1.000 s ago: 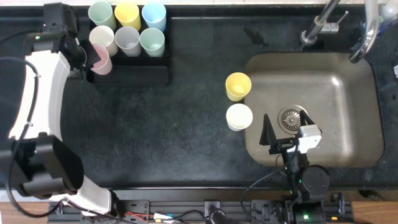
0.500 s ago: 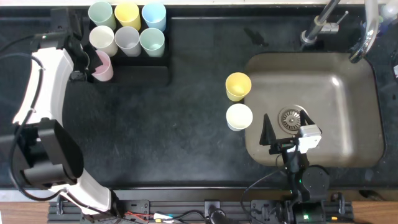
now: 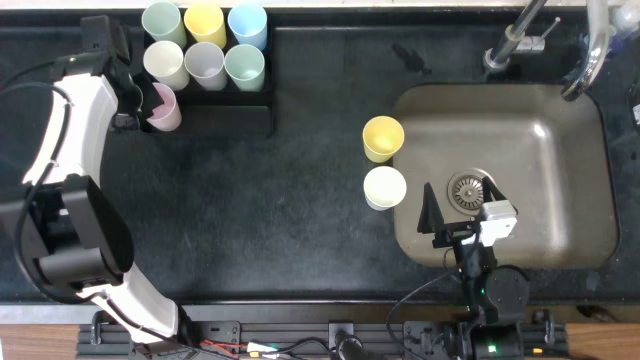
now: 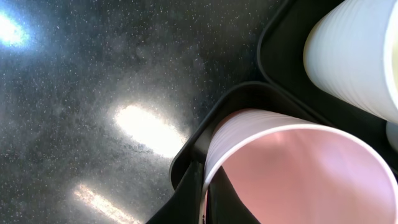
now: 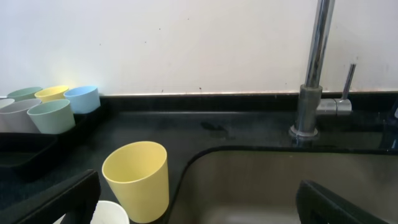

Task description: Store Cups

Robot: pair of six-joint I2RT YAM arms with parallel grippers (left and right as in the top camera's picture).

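A pink cup (image 3: pixel 164 106) stands in the front left slot of the black cup rack (image 3: pixel 240 121), and my left gripper (image 3: pixel 136 99) is shut on its rim. The left wrist view shows the pink cup (image 4: pixel 298 168) partly down in the rack's slot (image 4: pixel 249 99), with one finger (image 4: pixel 219 200) inside the rim. Several cups fill the rack's back two rows. A yellow cup (image 3: pixel 382 138) and a white cup (image 3: pixel 384 187) stand upright on the counter by the sink's left edge. My right gripper (image 3: pixel 460 208) hangs open over the sink near the drain, in front of the yellow cup (image 5: pixel 137 177).
The steel sink (image 3: pixel 560 240) takes up the right side, with a faucet (image 3: pixel 520 35) behind it. The dark counter (image 3: pixel 280 220) between the rack and the sink is open. A wall runs behind the counter.
My left gripper has carried the pink cup down into the rack's front left slot. The right arm and the two loose cups have not moved.
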